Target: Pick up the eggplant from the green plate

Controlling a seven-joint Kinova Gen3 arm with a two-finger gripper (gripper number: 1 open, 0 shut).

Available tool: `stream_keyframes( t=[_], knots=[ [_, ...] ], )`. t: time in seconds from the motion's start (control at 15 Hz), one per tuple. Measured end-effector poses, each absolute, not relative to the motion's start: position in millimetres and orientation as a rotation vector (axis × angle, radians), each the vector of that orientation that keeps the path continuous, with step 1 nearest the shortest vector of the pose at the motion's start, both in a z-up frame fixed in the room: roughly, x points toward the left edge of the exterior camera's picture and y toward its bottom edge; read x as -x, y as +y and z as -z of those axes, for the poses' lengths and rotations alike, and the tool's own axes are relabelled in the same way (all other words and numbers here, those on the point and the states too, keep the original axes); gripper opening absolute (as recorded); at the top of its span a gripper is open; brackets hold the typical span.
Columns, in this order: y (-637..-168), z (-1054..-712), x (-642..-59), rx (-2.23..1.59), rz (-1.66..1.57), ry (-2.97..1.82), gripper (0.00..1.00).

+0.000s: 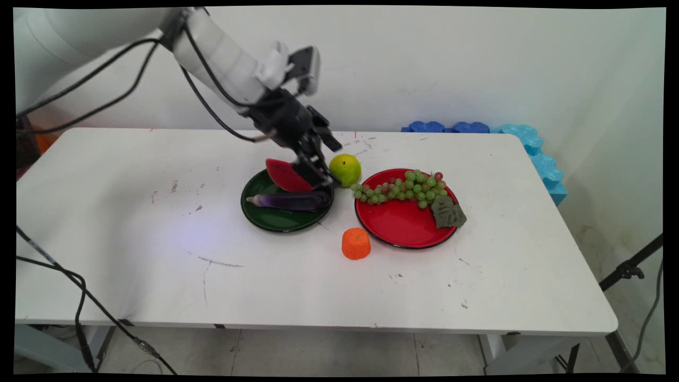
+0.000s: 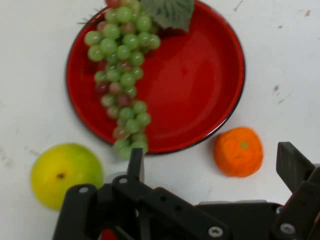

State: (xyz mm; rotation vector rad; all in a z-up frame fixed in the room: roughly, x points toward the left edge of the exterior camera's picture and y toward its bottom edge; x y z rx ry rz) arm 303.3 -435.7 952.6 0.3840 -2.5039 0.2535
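Note:
My gripper (image 1: 320, 176) hangs well above the back right rim of a dark green plate (image 1: 265, 220), tilted toward the right. In the hand view my gripper (image 2: 215, 162) stands open, with the orange on the table showing between the fingertips. A red watermelon slice (image 1: 285, 175) stands tilted over the plate; whether it and the gripper touch I cannot tell. A purple eggplant (image 1: 290, 201) lies across the plate below the slice. A yellow-green apple (image 1: 345, 169) (image 2: 65, 173) sits on the table just right of the gripper.
To the right stands a red plate (image 1: 398, 225) (image 2: 200, 85) with a bunch of green grapes (image 1: 403, 187) (image 2: 122, 75) and a leaf (image 1: 447, 212). An orange (image 1: 356, 243) (image 2: 238, 151) sits in front, between the two plates. Blue foam pieces (image 1: 530, 146) lie at the table's back right.

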Motion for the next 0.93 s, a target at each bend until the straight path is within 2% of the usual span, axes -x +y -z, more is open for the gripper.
stream_keyframes(
  t=[0.27, 0.93],
  knots=[
    [-446.7, -948.2, -343.4, -0.397, -0.250, -2.539, 1.00],
    [-454.5, -879.4, -372.4, -0.443, -0.186, -2.640, 1.00]
  ],
)
